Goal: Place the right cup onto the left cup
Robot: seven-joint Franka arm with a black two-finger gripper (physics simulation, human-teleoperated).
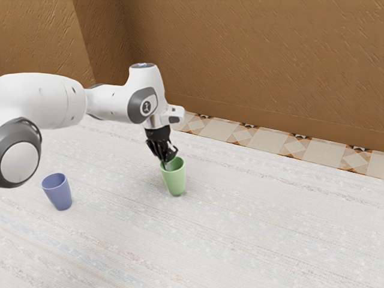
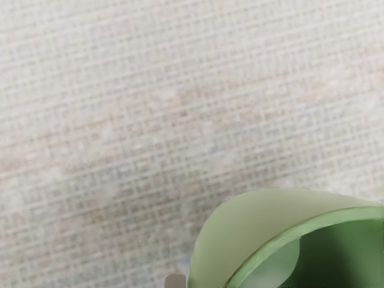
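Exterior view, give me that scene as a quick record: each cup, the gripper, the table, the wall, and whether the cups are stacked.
Green cup: mouth up, right of the blue one in the exterior view
Blue cup: mouth up, toward the exterior view's left
Gripper: black, at the green cup's rim
Table: pale, faintly streaked
Wall: brown, textured
Stacked: no, cups apart
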